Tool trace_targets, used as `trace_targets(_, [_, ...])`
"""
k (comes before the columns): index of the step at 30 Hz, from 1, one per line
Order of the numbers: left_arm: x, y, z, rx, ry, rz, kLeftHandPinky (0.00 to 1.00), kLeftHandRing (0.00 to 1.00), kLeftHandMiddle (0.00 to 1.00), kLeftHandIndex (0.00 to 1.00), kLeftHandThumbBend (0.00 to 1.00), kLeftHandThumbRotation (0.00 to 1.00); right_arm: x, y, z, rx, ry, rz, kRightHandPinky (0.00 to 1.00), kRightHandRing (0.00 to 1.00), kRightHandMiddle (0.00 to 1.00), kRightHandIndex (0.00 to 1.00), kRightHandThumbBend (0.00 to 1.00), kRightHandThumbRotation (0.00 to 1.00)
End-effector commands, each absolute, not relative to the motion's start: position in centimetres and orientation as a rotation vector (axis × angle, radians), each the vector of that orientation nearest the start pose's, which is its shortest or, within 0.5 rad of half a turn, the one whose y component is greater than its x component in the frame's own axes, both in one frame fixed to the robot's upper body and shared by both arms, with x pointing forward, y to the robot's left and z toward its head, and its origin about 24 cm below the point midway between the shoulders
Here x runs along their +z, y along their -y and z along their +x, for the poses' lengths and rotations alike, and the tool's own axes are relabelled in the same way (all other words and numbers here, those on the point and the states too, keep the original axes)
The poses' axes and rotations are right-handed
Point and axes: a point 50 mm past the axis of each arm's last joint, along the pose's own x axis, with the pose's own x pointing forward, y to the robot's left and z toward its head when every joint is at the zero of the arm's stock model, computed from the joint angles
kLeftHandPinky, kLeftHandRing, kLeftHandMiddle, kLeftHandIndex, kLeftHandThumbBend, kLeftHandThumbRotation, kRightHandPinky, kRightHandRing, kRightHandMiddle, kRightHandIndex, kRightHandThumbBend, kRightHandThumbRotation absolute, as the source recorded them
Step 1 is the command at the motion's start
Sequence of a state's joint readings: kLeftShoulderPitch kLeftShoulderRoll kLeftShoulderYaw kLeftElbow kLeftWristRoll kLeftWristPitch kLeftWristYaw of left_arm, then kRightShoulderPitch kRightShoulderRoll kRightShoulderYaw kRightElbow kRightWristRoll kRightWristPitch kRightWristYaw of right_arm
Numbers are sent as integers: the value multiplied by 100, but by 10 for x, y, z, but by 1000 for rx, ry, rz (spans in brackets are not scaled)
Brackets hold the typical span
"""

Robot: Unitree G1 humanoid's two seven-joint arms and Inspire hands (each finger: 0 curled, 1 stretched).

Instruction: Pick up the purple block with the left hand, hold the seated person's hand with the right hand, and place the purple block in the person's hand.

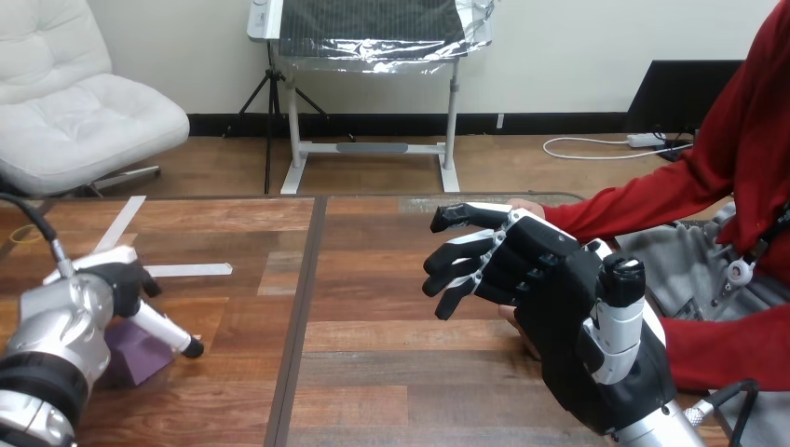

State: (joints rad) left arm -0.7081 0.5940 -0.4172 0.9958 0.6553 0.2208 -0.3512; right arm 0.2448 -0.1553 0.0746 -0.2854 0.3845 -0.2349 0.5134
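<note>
Purple block (140, 361) sits on the table (391, 372) close to the left edge, toward the near-left corner. Left hand (119, 279) is right on top of it, with the silver forearm (51, 335) covering most of the contact. Can't tell from here whether it's closed on the block or just resting over it. The block looks flat on the wood, not lifted.

Right hand (550, 279) is out near the right edge, palm toward me, fingers (456, 270) loosely spread and half bent, nothing in them. The person's hand (527, 207) is directly behind it, with only a bit showing above and below the palm. No wrap around it visible. Whether they're touching, can't tell.

Handling guess: small rigid block, probably light, foam or wood. The faces look matte, so slip risk is low. It won't deform, so pinch force can stay modest. The best hold is across two opposite side faces, thumb against fingers, low enough to keep it from pivoting. Leave the underside free so it can be set down into the person's palm. Main risk is a corner-only pinch that lets it rotate out during the carry across the table.
</note>
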Motion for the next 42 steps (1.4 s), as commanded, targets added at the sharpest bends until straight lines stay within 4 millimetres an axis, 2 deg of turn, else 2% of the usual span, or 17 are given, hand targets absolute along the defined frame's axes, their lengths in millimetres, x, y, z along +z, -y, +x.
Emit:
trace_targets(1, [62, -283, 352, -201, -717, 1351, 77, 89, 90, 90, 85, 35, 96, 145, 204, 534, 407, 165, 42, 55, 59, 69, 94, 100])
trace_targets(18, [61, -286, 350, -203, -721, 1360, 77, 88, 89, 89, 85, 35, 96, 146, 204, 539, 405, 165, 42, 55, 59, 69, 94, 100])
trace_targets(42, [61, -289, 347, -191, -725, 1372, 71, 87, 89, 88, 84, 28, 97, 146, 203, 541, 408, 165, 41, 55, 59, 69, 94, 100])
